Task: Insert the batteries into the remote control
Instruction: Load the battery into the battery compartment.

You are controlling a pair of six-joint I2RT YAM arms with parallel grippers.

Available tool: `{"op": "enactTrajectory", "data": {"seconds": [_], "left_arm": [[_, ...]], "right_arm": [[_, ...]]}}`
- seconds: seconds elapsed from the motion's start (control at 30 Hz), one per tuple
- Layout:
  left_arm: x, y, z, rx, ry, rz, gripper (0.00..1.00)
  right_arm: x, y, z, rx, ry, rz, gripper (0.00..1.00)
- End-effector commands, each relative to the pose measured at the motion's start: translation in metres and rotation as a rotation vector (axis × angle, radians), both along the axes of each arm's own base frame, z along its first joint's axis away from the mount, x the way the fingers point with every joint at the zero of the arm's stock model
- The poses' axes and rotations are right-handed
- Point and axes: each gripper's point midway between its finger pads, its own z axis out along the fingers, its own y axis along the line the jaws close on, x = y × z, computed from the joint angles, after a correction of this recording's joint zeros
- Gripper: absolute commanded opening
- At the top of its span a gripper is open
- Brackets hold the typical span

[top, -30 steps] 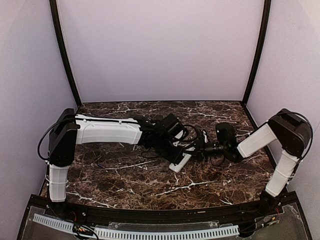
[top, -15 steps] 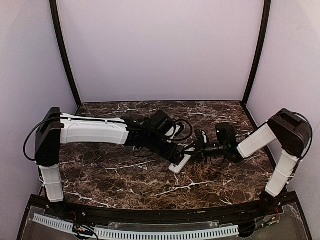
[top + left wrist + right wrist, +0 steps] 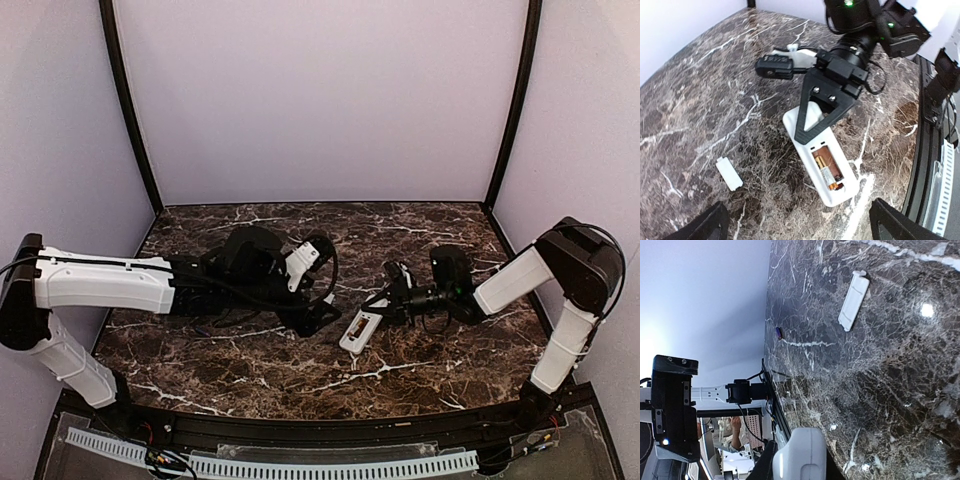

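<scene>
Fingers (image 3: 710, 226) of the left jaws stand spread wide, grasping nothing, short of the remote control (image 3: 835, 197). The right jaws are closed on the remote's far end, holding it between their black fingers. The remote lies back-up on the table (image 3: 250, 370), its compartment open, with what looks like one battery (image 3: 827, 170) inside. A small white cover (image 3: 729, 173) lies apart from it.

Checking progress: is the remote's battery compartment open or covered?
Open. The remote control lies back up with a battery exposed in its recess; the loose cover lies apart on the table.
</scene>
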Motion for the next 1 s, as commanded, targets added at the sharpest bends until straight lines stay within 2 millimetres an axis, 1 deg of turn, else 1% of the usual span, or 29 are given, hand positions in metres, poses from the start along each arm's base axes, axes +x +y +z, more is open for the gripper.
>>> {"op": "enactTrajectory", "data": {"seconds": [0.0,0.07,0.1,0.13,0.17,0.2,0.27,0.3,0.33,0.4,0.5,0.63,0.8,0.97], "left_arm": [[-0.028,-0.006,0.038,-0.029,-0.23,-0.285,0.98],[-0.041,-0.006,0.028,0.012,-0.229,-0.382,0.9],[-0.049,-0.006,0.023,0.035,-0.217,-0.425,0.83],[-0.054,-0.007,0.017,0.057,-0.221,-0.471,0.79],[-0.059,-0.01,0.017,0.062,-0.232,-0.495,0.72],[-0.062,-0.011,0.013,0.076,-0.248,-0.522,0.69],[-0.068,-0.016,0.009,0.098,-0.283,-0.567,0.59],[-0.073,-0.019,0.007,0.107,-0.294,-0.589,0.57],[-0.074,-0.022,0.005,0.123,-0.311,-0.607,0.52],[-0.079,-0.026,0.0,0.142,-0.327,-0.645,0.46],[-0.087,-0.033,-0.01,0.168,-0.331,-0.696,0.41],[-0.094,-0.037,-0.018,0.2,-0.339,-0.742,0.35],[-0.094,-0.039,-0.023,0.221,-0.343,-0.751,0.29],[-0.094,-0.039,-0.03,0.242,-0.336,-0.761,0.27]], "right_arm": [[-0.011,0.007,0.019,0.056,-0.059,0.115,0.0],[-0.016,0.009,0.022,0.072,-0.061,0.156,0.0],[-0.018,0.01,0.023,0.079,-0.059,0.171,0.0],[-0.021,0.012,0.025,0.085,-0.058,0.187,0.0],[-0.023,0.013,0.026,0.088,-0.057,0.201,0.0],[-0.025,0.014,0.026,0.089,-0.057,0.214,0.0],[-0.028,0.016,0.027,0.088,-0.059,0.234,0.0],[-0.03,0.018,0.028,0.087,-0.06,0.243,0.0],[-0.031,0.018,0.029,0.086,-0.062,0.251,0.0],[-0.033,0.021,0.03,0.085,-0.067,0.265,0.0],[-0.037,0.024,0.03,0.079,-0.067,0.282,0.0],[-0.041,0.027,0.031,0.074,-0.073,0.296,0.0],[-0.045,0.03,0.032,0.073,-0.078,0.313,0.0],[-0.047,0.031,0.033,0.073,-0.083,0.326,0.0]]}}
